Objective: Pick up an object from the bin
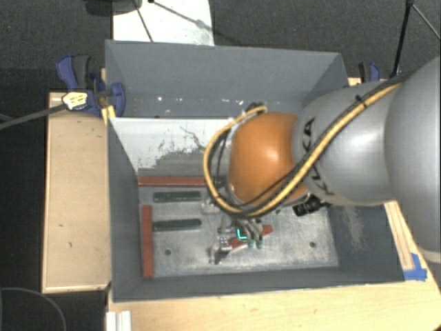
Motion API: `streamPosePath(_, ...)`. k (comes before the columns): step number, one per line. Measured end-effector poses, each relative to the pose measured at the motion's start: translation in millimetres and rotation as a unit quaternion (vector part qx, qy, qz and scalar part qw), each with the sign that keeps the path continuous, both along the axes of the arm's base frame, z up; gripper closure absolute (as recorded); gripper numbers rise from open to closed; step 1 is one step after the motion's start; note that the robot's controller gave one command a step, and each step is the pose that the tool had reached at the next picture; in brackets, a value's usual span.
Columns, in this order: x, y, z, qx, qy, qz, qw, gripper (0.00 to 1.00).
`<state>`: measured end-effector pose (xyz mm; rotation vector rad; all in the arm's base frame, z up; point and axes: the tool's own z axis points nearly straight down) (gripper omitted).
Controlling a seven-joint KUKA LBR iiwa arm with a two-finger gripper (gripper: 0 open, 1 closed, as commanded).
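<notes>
My gripper (229, 243) is low over the bin floor, just right of the middle and near the front, half hidden under the arm's orange cover. A small red piece (264, 232) lies close against its right side; whether it is gripped cannot be made out. Left of the gripper lie two dark flat bars, one (177, 223) level with it and one (177, 196) further back.
A long red-brown strip (171, 181) lies along the back of the floor, and a second one (147, 241) runs along the left wall. The arm covers part of the right half of the bin. Bare floor shows at the front left.
</notes>
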<state>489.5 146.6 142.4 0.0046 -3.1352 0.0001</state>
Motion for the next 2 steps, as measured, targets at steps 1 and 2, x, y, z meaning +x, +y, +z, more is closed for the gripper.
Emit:
streamPosePath(1,2.2,-1,4,0.001,-0.0039,-0.002,1.0000,0.00)
streamPosePath(2,-10.8,-83,-67,0.000,-0.0045,0.046,0.9990,1.00)
